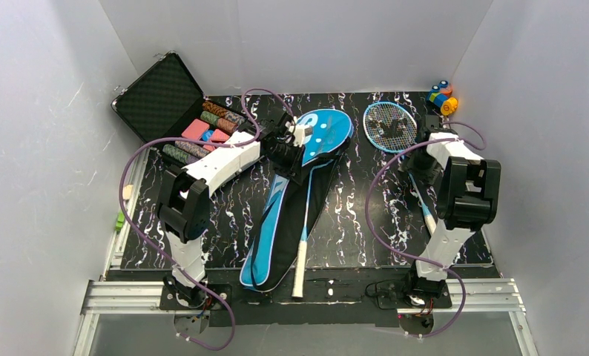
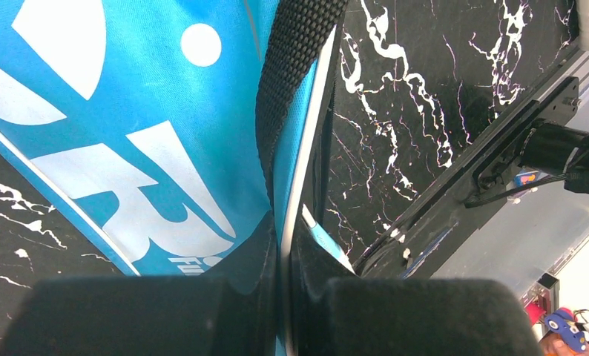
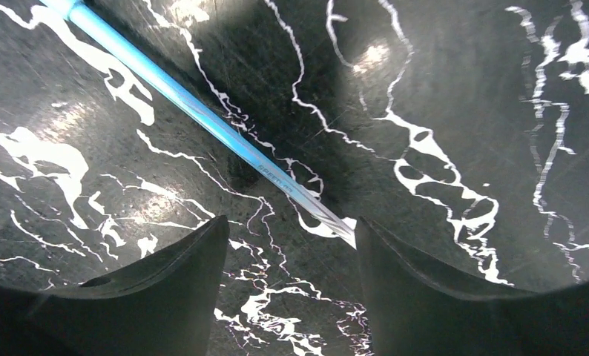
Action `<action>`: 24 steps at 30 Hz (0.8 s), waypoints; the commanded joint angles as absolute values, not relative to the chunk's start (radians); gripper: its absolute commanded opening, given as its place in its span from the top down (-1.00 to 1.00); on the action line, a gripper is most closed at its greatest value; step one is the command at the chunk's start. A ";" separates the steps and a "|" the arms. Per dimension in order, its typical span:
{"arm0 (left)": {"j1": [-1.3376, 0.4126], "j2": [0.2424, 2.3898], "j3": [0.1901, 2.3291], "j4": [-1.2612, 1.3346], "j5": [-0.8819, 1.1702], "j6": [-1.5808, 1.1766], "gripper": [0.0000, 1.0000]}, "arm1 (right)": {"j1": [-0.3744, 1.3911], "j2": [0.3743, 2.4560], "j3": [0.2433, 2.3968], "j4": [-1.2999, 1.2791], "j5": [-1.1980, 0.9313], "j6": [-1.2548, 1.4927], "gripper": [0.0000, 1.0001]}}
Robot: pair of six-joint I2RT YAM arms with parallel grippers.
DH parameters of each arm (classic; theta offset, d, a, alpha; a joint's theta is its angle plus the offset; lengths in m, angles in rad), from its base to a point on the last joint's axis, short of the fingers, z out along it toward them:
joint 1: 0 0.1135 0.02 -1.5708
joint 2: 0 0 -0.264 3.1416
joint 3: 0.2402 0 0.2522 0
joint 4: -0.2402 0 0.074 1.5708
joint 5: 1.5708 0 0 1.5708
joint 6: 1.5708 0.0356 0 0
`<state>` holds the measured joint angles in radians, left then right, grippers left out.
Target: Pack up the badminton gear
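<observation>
One arm gripping, one not.
Left gripper [image 2: 284,297] clamps the edge of the blue bag [image 2: 128,148]; right gripper [image 3: 288,256] stands wide open over the right racket [image 3: 202,115], holding nothing.

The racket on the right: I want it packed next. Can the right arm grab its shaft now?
Probably yes. The right gripper hangs open over the racket shaft, which lies bare on the table, though nearer one finger than centred. The left gripper, shut on the bag, is well aside.
</observation>
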<state>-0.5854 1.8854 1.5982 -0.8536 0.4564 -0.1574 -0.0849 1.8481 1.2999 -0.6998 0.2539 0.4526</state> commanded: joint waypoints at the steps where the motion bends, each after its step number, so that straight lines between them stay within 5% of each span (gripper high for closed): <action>1: -0.570 1.800 1.641 -0.849 0.474 -0.161 1.00 | -0.082 1.876 1.314 -0.699 0.197 0.450 -0.35; 14: -0.557 1.794 1.654 -0.854 0.468 -0.164 1.00 | -0.025 1.843 1.263 -0.662 0.072 0.478 0.68; 24: -0.555 1.784 1.645 -0.851 0.457 -0.163 1.00 | 0.092 1.863 1.282 -0.667 0.098 0.498 0.67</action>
